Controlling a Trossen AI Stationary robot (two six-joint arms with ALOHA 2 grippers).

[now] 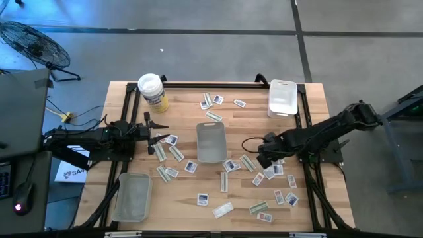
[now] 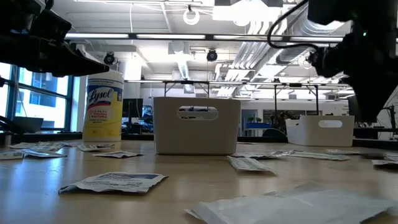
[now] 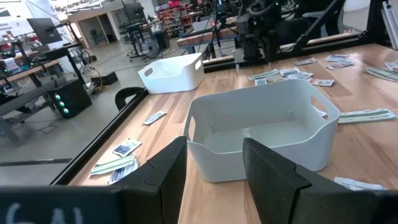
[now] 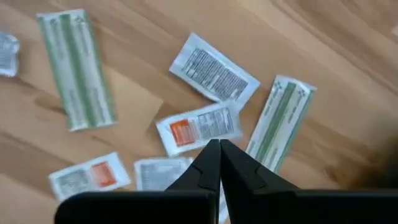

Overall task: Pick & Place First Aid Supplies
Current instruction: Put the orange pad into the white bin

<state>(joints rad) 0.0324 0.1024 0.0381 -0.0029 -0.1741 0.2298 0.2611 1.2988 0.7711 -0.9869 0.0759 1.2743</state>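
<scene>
Many small flat packets lie scattered on the wooden table: white ones with blue or orange print and pale green strips. My right gripper points down over the cluster at the right and is shut. In the right wrist view its tips meet just over the edge of a white packet with an orange patch; a green strip lies beside it. My left gripper waits open at the table's left, pointing level at the white bin. My right gripper points down with its shut tips at the near edge of the orange-patch packet. I cannot tell whether the tips pinch that edge or stand above the packet lying on the table.
The white bin stands mid-table. A second white bin is at the far right, a clear tray at the near left, and a white-lidded tub with a yellow label at the far left. Black frame rails run along the table's sides.
</scene>
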